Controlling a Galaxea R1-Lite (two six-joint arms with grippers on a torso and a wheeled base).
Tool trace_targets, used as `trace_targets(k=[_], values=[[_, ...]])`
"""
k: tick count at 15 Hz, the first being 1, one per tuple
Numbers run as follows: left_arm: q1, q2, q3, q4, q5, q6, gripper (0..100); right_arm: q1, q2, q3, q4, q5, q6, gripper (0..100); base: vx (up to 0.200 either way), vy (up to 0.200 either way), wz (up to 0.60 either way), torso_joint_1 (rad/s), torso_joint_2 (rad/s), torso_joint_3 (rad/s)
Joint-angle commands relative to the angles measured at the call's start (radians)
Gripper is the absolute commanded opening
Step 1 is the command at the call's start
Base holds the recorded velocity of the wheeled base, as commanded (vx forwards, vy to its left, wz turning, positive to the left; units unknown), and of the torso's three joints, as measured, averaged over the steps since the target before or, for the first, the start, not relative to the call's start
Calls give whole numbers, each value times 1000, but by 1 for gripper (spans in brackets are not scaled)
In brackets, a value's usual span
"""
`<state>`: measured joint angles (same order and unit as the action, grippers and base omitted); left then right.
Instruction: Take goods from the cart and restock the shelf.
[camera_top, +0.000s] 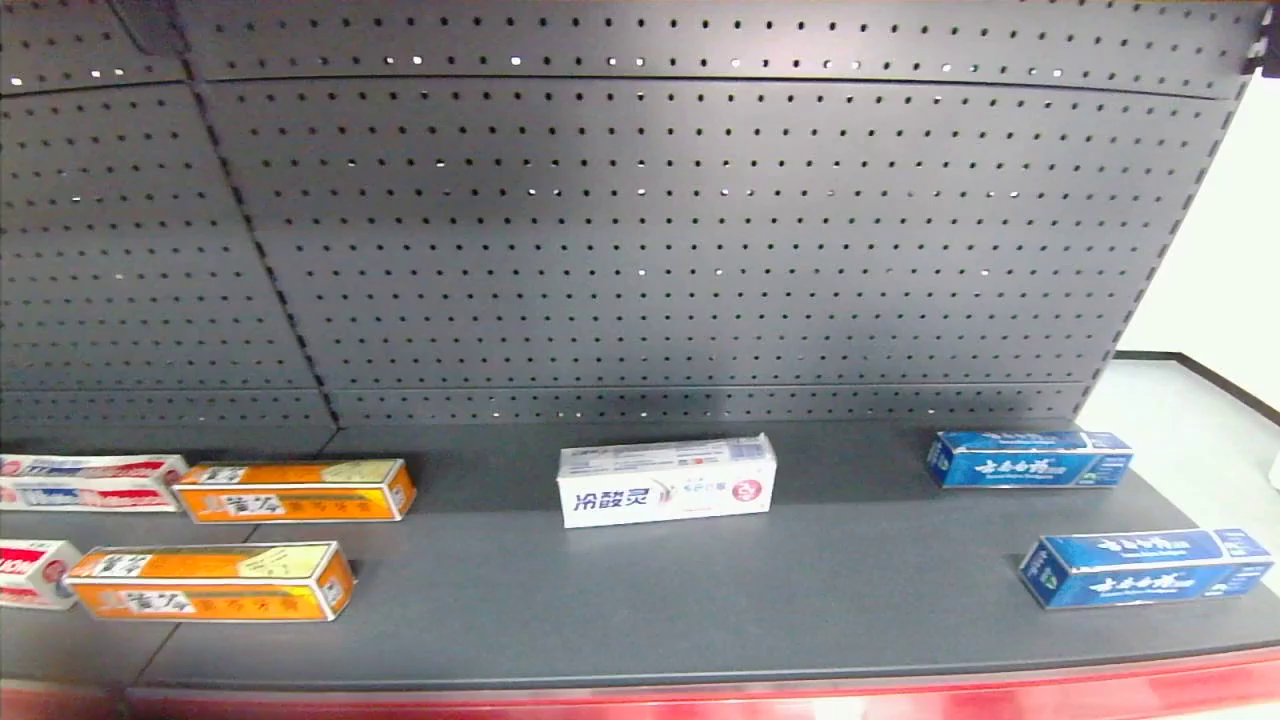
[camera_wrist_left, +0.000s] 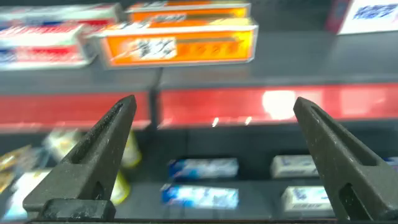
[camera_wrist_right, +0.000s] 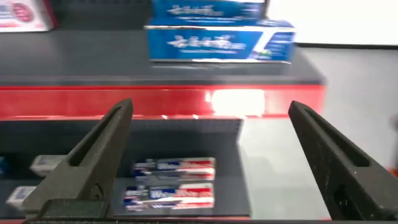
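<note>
Left gripper (camera_wrist_left: 214, 101), right gripper (camera_wrist_right: 209, 104) both spread, empty. Next grab: take box across narrow sides, place beside white toothpaste box (camera_top: 667, 480), parallel, matching shelf (camera_top: 700, 610) rows.

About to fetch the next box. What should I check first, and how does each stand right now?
1. Left pincer open, empty: ok.
2. Right pincer open, empty: ok.
3. Bare shelf between white box and blue boxes: ok.
4. Orange boxes flat, clear of the red edge: ok.
5. Whether lower boxes lie in the cart: no.
</note>
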<state>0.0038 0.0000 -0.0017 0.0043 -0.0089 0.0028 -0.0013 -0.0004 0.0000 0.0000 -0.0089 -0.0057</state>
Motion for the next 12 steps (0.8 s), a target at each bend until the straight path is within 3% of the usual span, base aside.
trace_targets(k=[1, 12], values=[[1, 0, 0, 0, 0, 0, 100, 1, 0, 0, 0, 0, 0, 100, 0, 0, -600, -2, 2, 2], [1, 0, 0, 0, -2, -1, 100, 1, 0, 0, 0, 0, 0, 100, 0, 0, -600, 6, 1, 2]])
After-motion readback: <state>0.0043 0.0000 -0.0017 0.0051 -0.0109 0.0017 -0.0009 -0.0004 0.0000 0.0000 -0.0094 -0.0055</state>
